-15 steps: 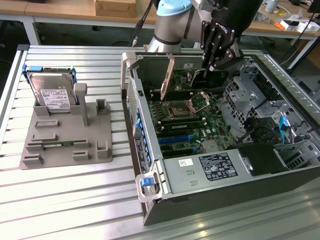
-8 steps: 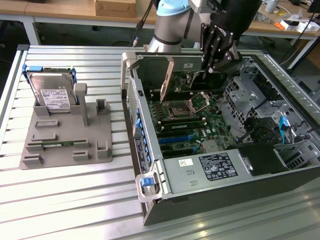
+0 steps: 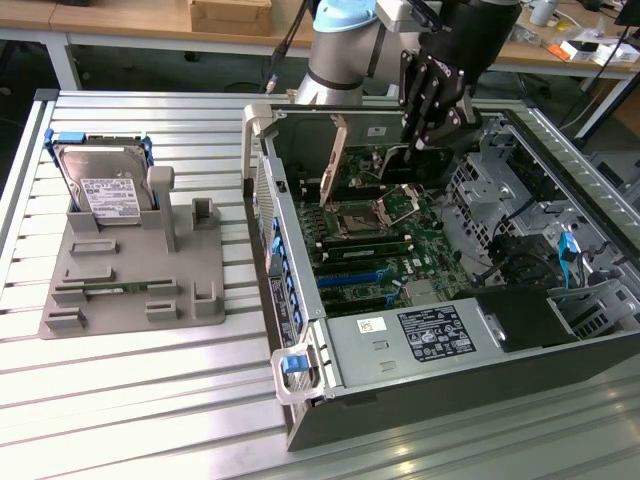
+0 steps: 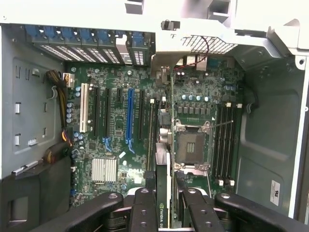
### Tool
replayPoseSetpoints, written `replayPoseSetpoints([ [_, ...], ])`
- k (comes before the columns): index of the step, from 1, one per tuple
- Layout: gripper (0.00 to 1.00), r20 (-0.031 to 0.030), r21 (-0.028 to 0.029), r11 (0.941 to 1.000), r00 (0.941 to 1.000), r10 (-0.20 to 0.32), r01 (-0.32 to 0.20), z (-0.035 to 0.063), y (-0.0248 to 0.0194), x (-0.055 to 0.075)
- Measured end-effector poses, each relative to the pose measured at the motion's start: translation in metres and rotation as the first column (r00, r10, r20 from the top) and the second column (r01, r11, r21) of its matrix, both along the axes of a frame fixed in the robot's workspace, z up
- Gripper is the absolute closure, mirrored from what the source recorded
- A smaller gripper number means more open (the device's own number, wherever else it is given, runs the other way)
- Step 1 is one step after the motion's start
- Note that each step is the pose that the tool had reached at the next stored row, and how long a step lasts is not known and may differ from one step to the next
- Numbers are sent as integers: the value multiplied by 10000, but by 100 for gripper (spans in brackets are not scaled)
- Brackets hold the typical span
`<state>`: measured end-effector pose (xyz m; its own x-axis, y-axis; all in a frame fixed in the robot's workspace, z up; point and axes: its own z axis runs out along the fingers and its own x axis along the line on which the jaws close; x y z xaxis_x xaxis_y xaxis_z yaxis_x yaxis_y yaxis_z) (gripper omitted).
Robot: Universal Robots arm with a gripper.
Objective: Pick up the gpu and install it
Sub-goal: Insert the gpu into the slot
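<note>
The gpu (image 4: 163, 193) hangs edge-on between the fingers of the pincer (image 4: 163, 208), which is closed partway onto the card, above the motherboard (image 4: 120, 125) of the open computer case (image 3: 300, 300). In the wrist view the card's thin green edge lines up near the empty CPU socket (image 4: 192, 144) and beside the blue expansion slot (image 4: 129, 116). In the exterior view the pincer (image 3: 425, 140) hovers over the far end of the case. To the exterior view's left, a hard drive (image 3: 105, 185) stands in a grey fixture (image 3: 140, 270) on the slatted tabletop (image 3: 150, 400).
</note>
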<state>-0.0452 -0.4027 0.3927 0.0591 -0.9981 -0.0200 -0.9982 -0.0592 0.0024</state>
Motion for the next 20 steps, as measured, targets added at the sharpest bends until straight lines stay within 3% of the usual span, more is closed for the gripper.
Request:
replayPoseSetpoints([
  [3,74,0,-3,10000,10000,-1,1,-33,-19,0],
  [20,74,0,-7,10000,10000,0,0,-129,-23,0],
])
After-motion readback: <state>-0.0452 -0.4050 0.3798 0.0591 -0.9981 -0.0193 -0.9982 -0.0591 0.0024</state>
